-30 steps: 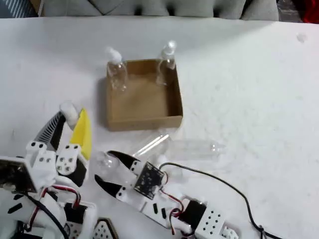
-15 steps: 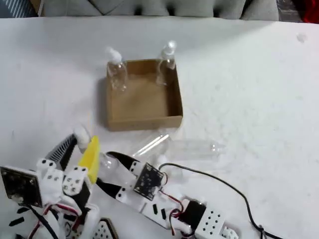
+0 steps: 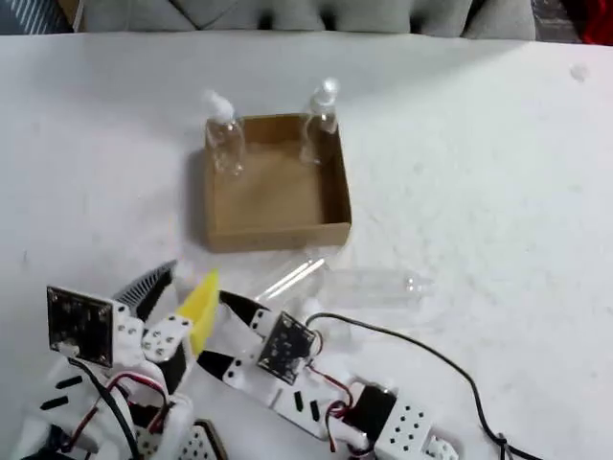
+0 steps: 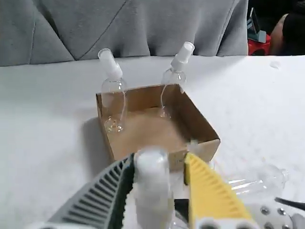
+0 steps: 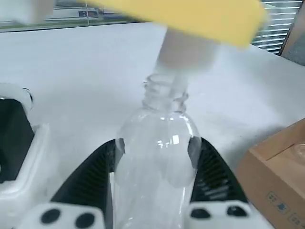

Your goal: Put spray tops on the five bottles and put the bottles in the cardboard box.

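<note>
My left gripper [image 3: 187, 280], with one grey and one yellow finger, is shut on a white spray top [image 4: 151, 176]. In the right wrist view that spray top [image 5: 186, 50] hangs just above the open neck of a clear bottle [image 5: 159, 157]. My right gripper [image 5: 157, 145] is shut on this bottle with its black fingers, and in the high view it [image 3: 215, 331] sits right beside the left one. The cardboard box [image 3: 278, 235] holds two upright bottles with spray tops [image 3: 226, 144] [image 3: 319, 129]. Another clear bottle [image 3: 374, 286] lies on the table in front of the box.
A second clear bottle [image 3: 287, 278] lies beside the lying bottle. A black cable [image 3: 431, 359] runs from the right arm to the table's near right. A grey sofa [image 4: 143, 28] stands behind the white table.
My left gripper has swung right with the spray top, from the table's left side to above the bottle in my right gripper. The right arm has stayed put.
</note>
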Robot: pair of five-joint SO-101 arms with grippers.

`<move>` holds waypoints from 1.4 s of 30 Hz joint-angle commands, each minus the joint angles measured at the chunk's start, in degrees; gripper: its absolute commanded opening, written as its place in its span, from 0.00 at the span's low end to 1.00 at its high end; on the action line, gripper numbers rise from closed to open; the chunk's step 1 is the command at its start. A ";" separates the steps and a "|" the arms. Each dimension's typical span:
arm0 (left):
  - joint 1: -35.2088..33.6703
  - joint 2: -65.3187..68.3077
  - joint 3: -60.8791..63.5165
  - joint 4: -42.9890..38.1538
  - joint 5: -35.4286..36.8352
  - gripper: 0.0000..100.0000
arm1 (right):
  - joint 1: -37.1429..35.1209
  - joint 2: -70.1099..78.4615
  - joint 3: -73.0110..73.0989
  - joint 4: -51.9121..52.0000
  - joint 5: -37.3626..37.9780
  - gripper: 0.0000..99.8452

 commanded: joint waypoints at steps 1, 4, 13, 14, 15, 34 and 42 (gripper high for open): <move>0.48 -0.40 -0.97 1.23 -0.35 0.18 | -0.22 -1.01 0.70 0.13 0.88 0.02; 0.48 -0.40 -0.97 1.85 -0.62 0.19 | 1.19 -1.01 0.70 0.04 0.88 0.02; -0.48 -0.40 -11.16 4.40 -0.79 0.19 | 6.11 -1.10 0.00 -0.31 0.88 0.02; -1.71 -0.40 -12.40 4.40 -0.79 0.19 | 7.08 -1.10 -0.53 -0.04 0.62 0.02; -3.21 -0.40 -13.71 4.40 -0.79 0.19 | 8.31 -1.10 -1.05 0.04 0.53 0.02; -9.45 -0.40 1.23 -8.18 -0.70 0.02 | 28.79 -1.01 -12.31 6.64 -10.46 0.02; 16.92 -0.40 6.59 -8.70 -1.85 0.02 | 33.89 -0.57 -17.93 4.70 -17.67 0.02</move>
